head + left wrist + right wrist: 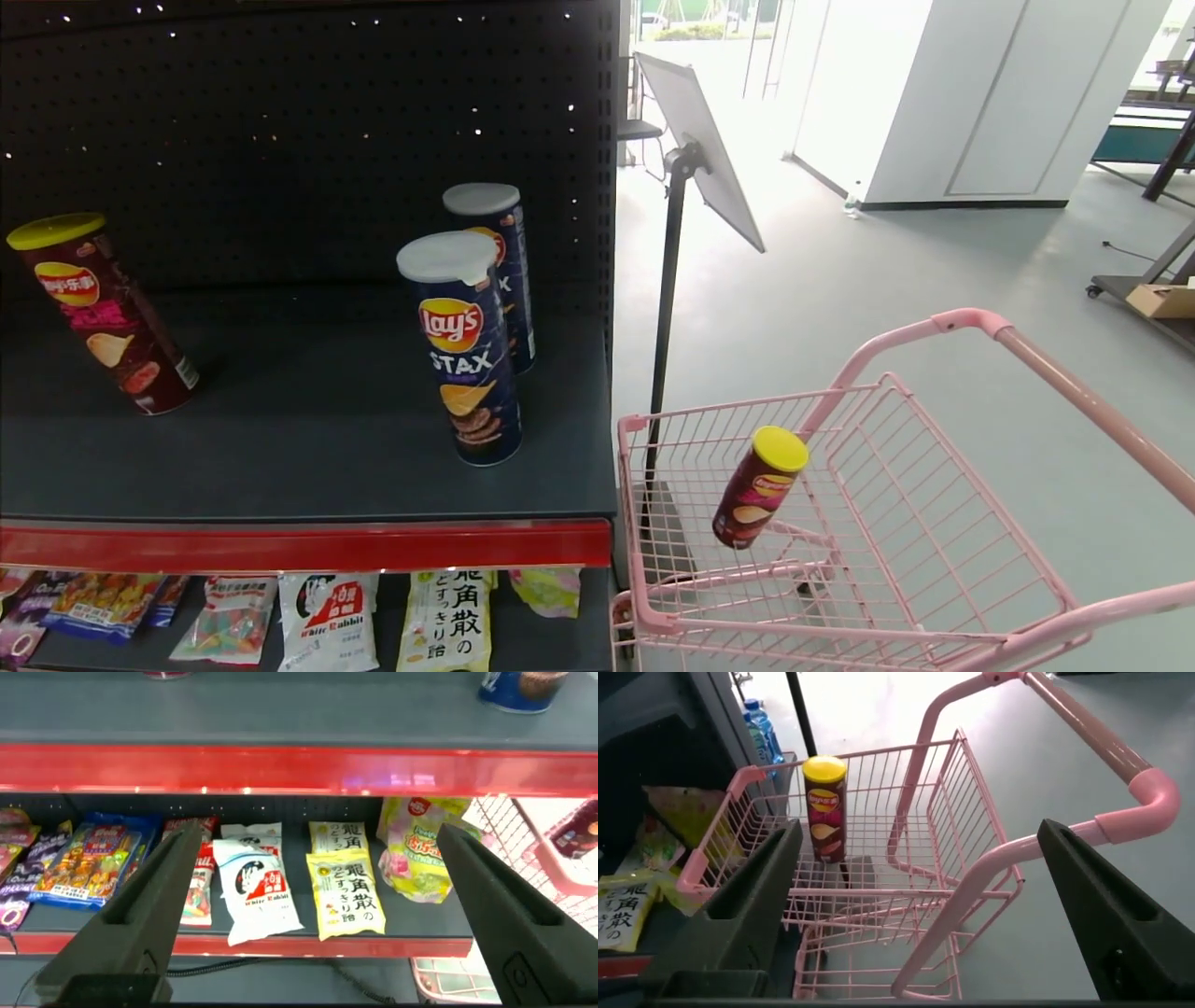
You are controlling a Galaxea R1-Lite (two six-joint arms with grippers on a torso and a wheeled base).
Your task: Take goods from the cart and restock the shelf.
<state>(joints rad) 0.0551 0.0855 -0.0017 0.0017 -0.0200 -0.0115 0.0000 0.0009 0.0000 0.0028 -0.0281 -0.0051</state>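
Observation:
A dark red chip can with a yellow lid leans upright inside the pink cart; the right wrist view shows this can near the basket's shelf-side corner. My right gripper is held open short of the cart, empty, with the can ahead of it. The upper shelf board carries a tilted dark red can at the left and two blue cans at the right. My left gripper is open and empty, facing the lower shelf below the red shelf edge.
Snack bags lie in a row on the lower shelf. A sign stand on a black pole rises between the shelf end and the cart. Open grey floor lies to the right, beyond the cart handle.

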